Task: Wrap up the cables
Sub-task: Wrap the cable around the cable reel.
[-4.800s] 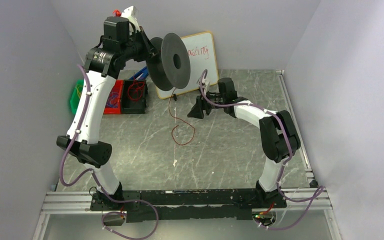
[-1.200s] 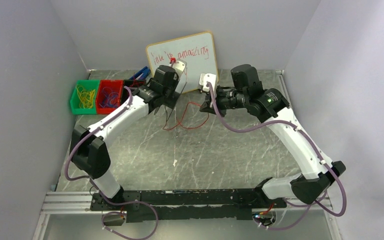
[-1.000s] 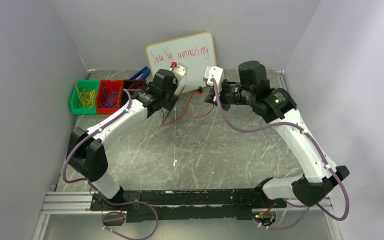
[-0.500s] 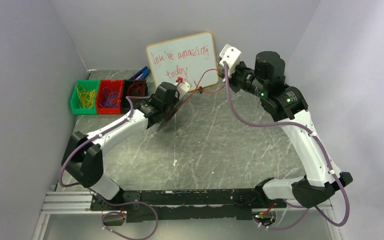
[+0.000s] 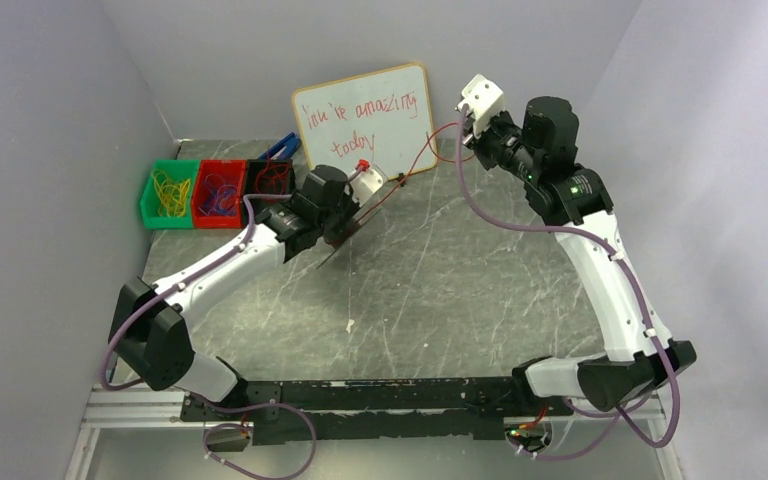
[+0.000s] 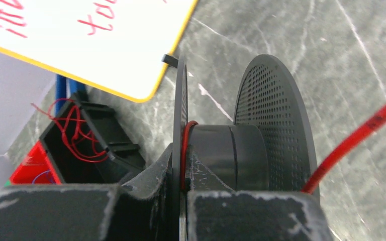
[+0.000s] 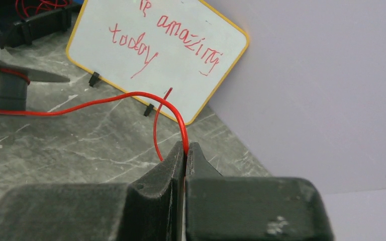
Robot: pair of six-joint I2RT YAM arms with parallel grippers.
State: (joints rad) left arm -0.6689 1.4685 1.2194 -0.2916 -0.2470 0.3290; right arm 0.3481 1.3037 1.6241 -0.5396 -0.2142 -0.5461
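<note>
The top camera looks down from high behind the near edge of the table (image 5: 440,290), taking it all in, while each wrist camera sits close, looking out past the left gripper (image 6: 181,165) or right gripper (image 7: 185,150) toward the whiteboard (image 5: 365,115) at the back, which all three views share.

1. The whiteboard (image 5: 365,115) stands at the back of the table (image 5: 440,290), leaning on the rear wall.
2. A row of bins (image 5: 216,219) sits left of it, in the table's back-left corner; cable coils (image 6: 73,130) lie in the rightmost bin.
3. The spool (image 6: 251,145), clamped in the left gripper (image 6: 181,181), hangs before the whiteboard, above the table.
4. The right gripper (image 7: 185,150) is raised right of the whiteboard; a cable (image 7: 105,100) runs from the spool to its pinching jaws.
</note>
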